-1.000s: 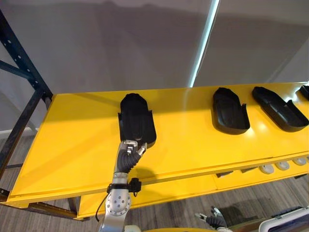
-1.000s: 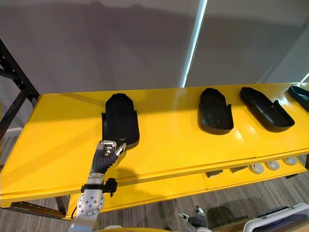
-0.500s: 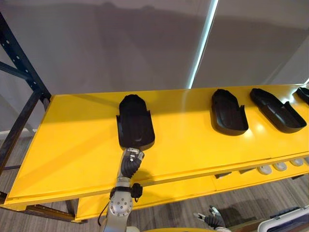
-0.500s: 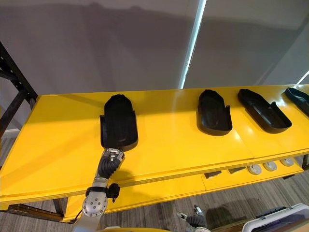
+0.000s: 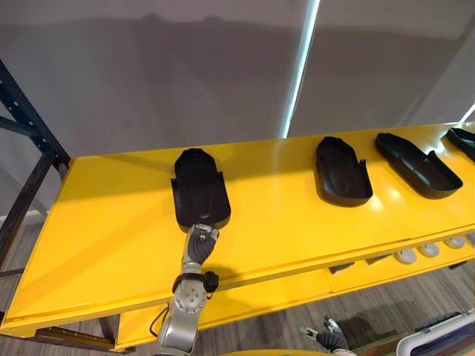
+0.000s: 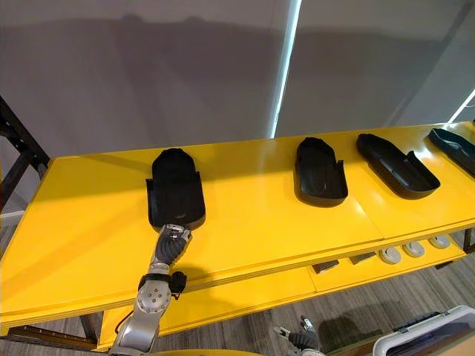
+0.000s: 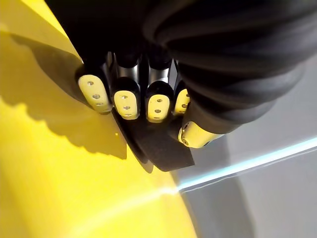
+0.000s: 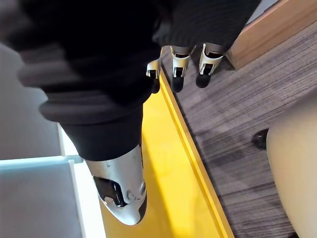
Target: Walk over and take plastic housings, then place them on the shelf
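Plastic housings [image 5: 199,189], four on yellow shelf [image 5: 111,222], left hand [image 5: 199,243] fingers [image 7: 126,101] closed at near end of leftmost, right hand [image 8: 181,67] relaxed

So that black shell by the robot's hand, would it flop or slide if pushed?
Probably stiff: the housing has a moulded tub shape with raised walls. Likely light for its size, as it looks thin-walled and hollow. It may slide easily, lying flat on the smooth, glossy yellow shelf; rolling seems unlikely.
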Controlling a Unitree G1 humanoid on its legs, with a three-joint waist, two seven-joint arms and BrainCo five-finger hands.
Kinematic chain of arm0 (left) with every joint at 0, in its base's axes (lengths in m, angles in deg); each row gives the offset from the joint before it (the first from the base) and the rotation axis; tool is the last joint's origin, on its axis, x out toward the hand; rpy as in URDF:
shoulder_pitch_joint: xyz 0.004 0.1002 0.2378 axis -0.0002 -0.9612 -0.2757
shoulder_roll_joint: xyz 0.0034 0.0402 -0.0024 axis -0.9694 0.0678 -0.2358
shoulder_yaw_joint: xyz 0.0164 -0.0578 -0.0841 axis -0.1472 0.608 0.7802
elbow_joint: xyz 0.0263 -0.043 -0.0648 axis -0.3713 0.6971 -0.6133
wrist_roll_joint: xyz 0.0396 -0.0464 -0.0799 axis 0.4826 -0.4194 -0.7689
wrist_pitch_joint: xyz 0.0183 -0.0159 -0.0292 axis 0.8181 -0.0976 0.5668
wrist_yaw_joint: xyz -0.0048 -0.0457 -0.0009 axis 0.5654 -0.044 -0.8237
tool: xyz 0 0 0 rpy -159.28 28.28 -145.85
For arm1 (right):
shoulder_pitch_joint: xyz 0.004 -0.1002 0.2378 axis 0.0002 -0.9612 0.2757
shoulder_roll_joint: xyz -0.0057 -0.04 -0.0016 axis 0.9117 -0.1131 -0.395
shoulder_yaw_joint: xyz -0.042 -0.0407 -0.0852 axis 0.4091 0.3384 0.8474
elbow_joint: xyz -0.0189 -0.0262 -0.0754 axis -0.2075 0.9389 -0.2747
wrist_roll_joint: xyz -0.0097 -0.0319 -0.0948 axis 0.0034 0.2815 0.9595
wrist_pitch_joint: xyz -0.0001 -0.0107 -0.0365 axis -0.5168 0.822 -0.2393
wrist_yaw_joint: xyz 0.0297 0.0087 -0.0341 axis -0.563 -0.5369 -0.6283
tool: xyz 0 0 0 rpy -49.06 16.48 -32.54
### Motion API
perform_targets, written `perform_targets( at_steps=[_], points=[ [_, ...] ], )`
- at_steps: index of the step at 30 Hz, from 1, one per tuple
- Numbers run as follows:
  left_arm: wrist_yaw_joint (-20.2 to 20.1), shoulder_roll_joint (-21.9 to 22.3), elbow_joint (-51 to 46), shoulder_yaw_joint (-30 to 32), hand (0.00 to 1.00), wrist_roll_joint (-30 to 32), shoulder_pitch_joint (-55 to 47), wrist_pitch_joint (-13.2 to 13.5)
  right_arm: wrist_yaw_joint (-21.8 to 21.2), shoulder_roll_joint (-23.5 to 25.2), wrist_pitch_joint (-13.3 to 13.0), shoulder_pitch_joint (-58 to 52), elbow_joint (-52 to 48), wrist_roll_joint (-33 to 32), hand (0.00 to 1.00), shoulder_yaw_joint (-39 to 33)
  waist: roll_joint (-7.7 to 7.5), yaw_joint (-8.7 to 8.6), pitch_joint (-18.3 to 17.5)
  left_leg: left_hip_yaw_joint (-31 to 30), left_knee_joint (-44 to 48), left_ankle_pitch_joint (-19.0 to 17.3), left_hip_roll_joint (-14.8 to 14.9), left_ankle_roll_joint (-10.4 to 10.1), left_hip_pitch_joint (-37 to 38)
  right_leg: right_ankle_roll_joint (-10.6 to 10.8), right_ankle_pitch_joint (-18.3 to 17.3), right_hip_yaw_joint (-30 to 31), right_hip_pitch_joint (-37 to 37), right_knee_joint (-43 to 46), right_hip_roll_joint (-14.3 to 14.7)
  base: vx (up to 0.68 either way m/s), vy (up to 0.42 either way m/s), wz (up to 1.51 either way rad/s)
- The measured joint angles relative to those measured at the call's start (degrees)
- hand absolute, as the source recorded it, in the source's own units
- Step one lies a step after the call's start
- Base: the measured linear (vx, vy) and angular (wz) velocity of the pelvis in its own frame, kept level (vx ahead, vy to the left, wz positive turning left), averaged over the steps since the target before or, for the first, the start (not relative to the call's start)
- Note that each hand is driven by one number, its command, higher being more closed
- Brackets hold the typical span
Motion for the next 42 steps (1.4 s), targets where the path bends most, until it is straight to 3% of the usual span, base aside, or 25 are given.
perform_targets(
  at_steps=[8,23,26,31,33,36,39,40,42],
  points=[
    [0.96,-0.8,3.85,1.28,1.0,0.0,3.94,-0.3,0.01,-0.1,0.33,1.02,1.37,0.3,0.0,-1.35,0.11,-0.14,0.01,0.08,-4.57,3.35,-0.01,-0.64,1.16,-0.73,2.55,0.07,0.31,-2.91,0.77,-0.04,-0.027,-0.02],
    [1.79,-1.73,4.56,3.03,1.0,-0.49,5.14,-0.34,0.06,-0.06,0.33,1.96,2.81,0.69,0.0,-1.38,-0.36,-0.44,0.2,-0.4,-7.13,4.76,-0.53,-0.73,2.08,-0.69,4.09,-0.02,1.11,-5.19,0.69,-0.03,-0.004,0.0],
    [1.85,-2.0,-3.79,2.63,1.0,-0.97,3.55,-0.13,0.06,0.11,0.28,2.06,2.94,0.68,0.0,-1.29,-1.15,-0.11,1.01,-0.84,-6.18,4.56,-0.59,-0.56,1.21,-0.49,3.86,-0.13,1.16,-4.96,0.49,0.02,0.012,0.08],
    [3.6,-4.14,-24.36,4.26,1.0,-3.14,0.78,3.89,0.1,0.13,-0.04,2.15,3.19,0.65,0.0,-1.22,-1.13,-0.05,1.78,-2.17,-4.29,3.26,-0.96,-0.08,0.44,0.06,1.97,-1.38,1.28,-2.81,-0.08,0.02,0.017,0.15],
    [6.11,-4.31,-33.24,8.24,1.0,-4.72,-1.12,6.79,0.44,0.13,-0.17,2.2,3.36,0.65,0.0,-1.23,-0.98,0.14,1.88,-2.45,-3.05,2.33,-0.98,0.02,0.43,0.27,0.92,-1.49,1.45,-1.45,-0.2,0.03,0.026,0.11],
    [10.72,-4.08,-40.5,18.94,1.0,-9.88,-3.95,10.26,0.93,0.18,-0.65,2.16,3.37,0.65,0.0,-1.37,-0.63,0.34,2.06,-3.42,-1.08,0.9,-0.98,0.09,0.31,0.26,-0.4,-2.48,2.15,-0.23,-0.26,0.02,0.001,0.14],
    [14.83,-3.02,-40.85,28.63,1.0,-14.76,-5.85,11.03,0.96,0.51,-0.67,2.14,3.37,0.65,0.0,-1.38,-0.42,0.67,2.19,-4.21,-0.05,0.38,-0.88,0.05,-0.03,0.05,-1.14,-3.32,2.35,0.48,-0.29,0.01,-0.013,0.15],
    [15.97,-2.17,-40.58,31.8,1.0,-16.54,-7.08,10.94,0.97,0.64,-0.68,2.13,3.34,0.64,0.0,-1.37,-0.4,1.5,2.21,-4.38,0.37,0.09,-0.82,0.05,-0.26,-0.02,-1.41,-3.73,2.34,0.64,-0.29,0.01,-0.014,0.13],
    [16.75,-1.15,-38.21,35.54,1.0,-18.69,-9.97,10.79,1.0,0.68,-0.68,2.1,3.28,0.65,0.0,-1.37,-0.38,1.72,2.22,-5.53,1.94,-0.88,-0.8,0.06,-1.22,-0.08,-2.23,-4.68,2.46,1.53,-0.37,0.0,-0.013,0.23]
  ],
)
